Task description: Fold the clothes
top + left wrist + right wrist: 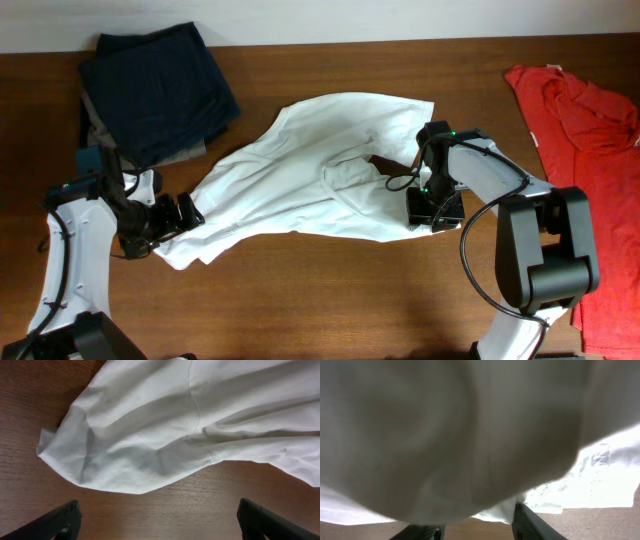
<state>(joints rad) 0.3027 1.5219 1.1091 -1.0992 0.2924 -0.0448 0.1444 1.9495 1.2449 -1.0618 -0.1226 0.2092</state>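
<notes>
The white T-shirt [310, 180] lies crumpled across the middle of the table, running from lower left to upper right. My left gripper [178, 214] is at its lower-left end. In the left wrist view its fingers [160, 522] are wide apart with bare wood between them, and the shirt's edge [150, 455] lies just ahead. My right gripper [432, 208] is at the shirt's right edge. In the right wrist view, blurred white fabric [470, 435] hangs over the fingers [477, 522] and hides the left one's tip. A fold touches the right finger, and faint print [600, 467] shows at the right.
Folded navy and grey garments [155, 90] are stacked at the back left. A red-orange shirt [590, 150] lies along the right edge. Bare wooden table [330, 300] shows in front of the white shirt.
</notes>
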